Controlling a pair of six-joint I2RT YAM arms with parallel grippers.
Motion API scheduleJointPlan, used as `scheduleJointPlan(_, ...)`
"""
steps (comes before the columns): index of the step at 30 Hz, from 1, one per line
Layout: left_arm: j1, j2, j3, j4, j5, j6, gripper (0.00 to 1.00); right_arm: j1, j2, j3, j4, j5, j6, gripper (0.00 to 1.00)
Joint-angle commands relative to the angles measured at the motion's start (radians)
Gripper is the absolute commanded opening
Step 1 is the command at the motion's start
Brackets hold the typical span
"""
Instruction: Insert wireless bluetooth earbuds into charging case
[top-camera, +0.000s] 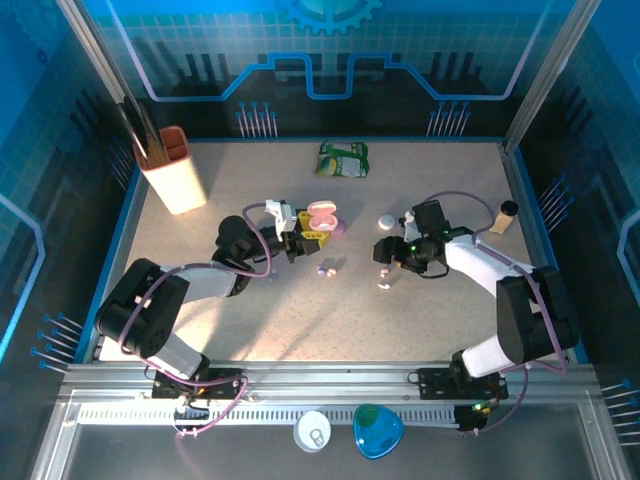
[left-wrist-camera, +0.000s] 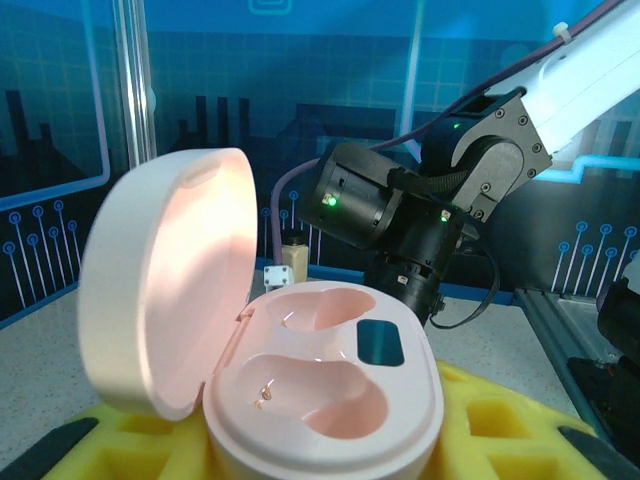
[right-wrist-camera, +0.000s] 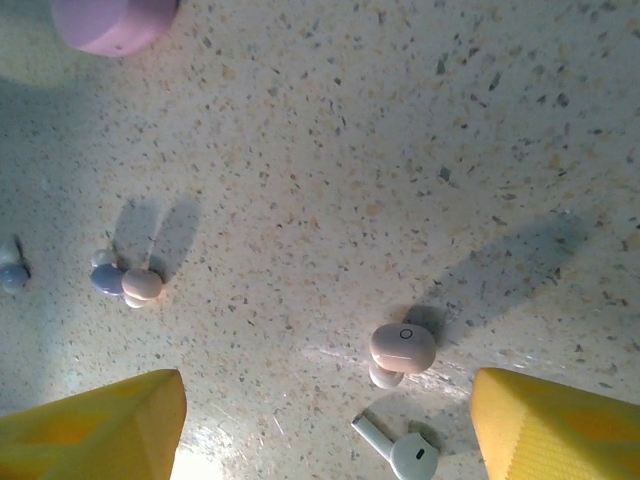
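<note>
While the right gripper (right-wrist-camera: 330, 425) gaped, a pinkish bud (right-wrist-camera: 402, 348) and a white bud (right-wrist-camera: 402, 456) lay between its pads (right-wrist-camera: 90, 425) — the left gripper (top-camera: 305, 238) clamped an open pink case (left-wrist-camera: 320, 390).

The pink charging case (left-wrist-camera: 320, 400) is smooth plastic with a soft satin sheen. Light glints off the rims of its 2 wells, and there's a glossy dark window in the middle. The foam pads (left-wrist-camera: 490, 420) on the left hand (top-camera: 310, 233) look spongy and matt, yellow, cut with square pits. Same stuff on the right hand (right-wrist-camera: 330, 440). The tabletop (right-wrist-camera: 330, 150) is speckled like stone, matt and a bit grainy. The pinkish earbud (right-wrist-camera: 402, 348) and white earbud (right-wrist-camera: 412, 458) are both shiny hard plastic. The right arm's black housing (left-wrist-camera: 365, 205) is matt, and its white shell (left-wrist-camera: 600, 60) is glossy. The near-edge rail (top-camera: 320, 375) is bare brushed metal.
</note>
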Motion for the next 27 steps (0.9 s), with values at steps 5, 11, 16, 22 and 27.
scheduleJointPlan(5, 0.009, -0.026, -0.009, 0.012, -0.001, 0.025, 0.28, 0.019, 0.072, -0.011, 0.054, -0.051, 0.041, 0.75)
scheduleJointPlan(11, 0.010, -0.037, -0.017, 0.014, -0.002, 0.024, 0.28, 0.027, 0.115, -0.004, 0.100, -0.096, 0.060, 0.75)
scheduleJointPlan(16, 0.014, -0.042, -0.022, 0.009, -0.002, 0.025, 0.28, 0.039, 0.152, 0.031, 0.096, -0.099, 0.053, 0.74)
scheduleJointPlan(22, 0.017, -0.041, -0.020, 0.009, -0.004, 0.025, 0.28, 0.058, 0.188, 0.085, 0.095, -0.107, 0.047, 0.74)
scheduleJointPlan(27, 0.022, -0.042, -0.023, 0.007, -0.005, 0.027, 0.28, 0.065, 0.211, 0.113, 0.073, -0.093, 0.033, 0.74)
